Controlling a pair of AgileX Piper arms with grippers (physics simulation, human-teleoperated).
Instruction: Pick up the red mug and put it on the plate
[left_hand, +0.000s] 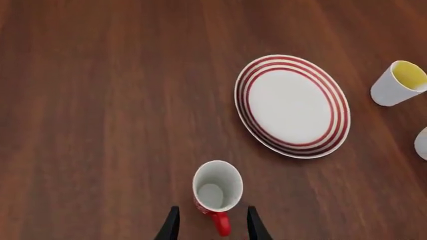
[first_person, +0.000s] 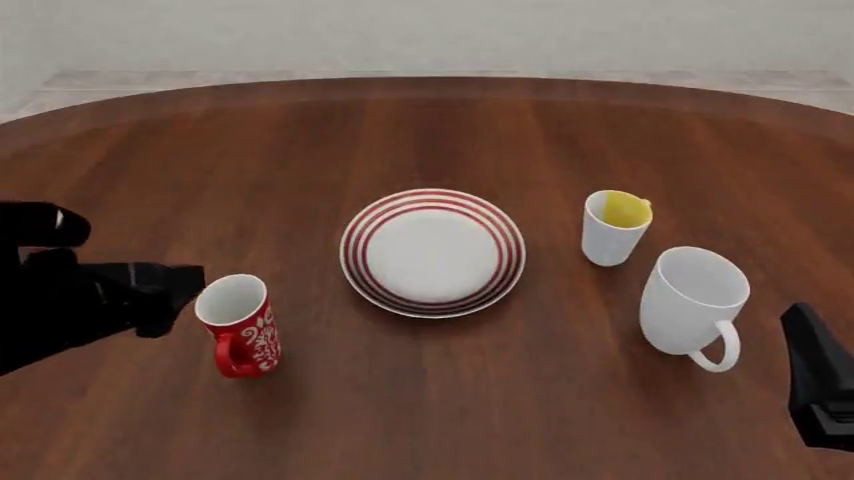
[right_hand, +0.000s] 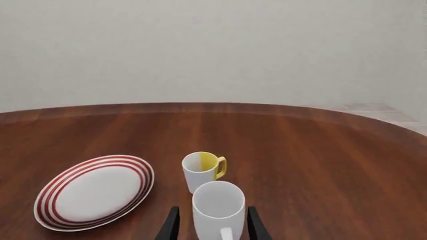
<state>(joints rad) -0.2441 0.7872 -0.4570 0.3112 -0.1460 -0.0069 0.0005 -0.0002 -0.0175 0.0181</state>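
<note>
The red mug with a white swirl pattern stands upright on the table, left of the plate, its handle towards the front. My left gripper is open just left of the mug. In the left wrist view the mug sits just ahead of the open left gripper, its handle between the two fingertips and not gripped. The plate lies bare beyond it. My right gripper is at the front right, open in its own view and holding nothing.
A small white cup with a yellow inside stands right of the plate. A larger plain white mug stands in front of it, right before the right gripper. The round table's far edge runs along the back.
</note>
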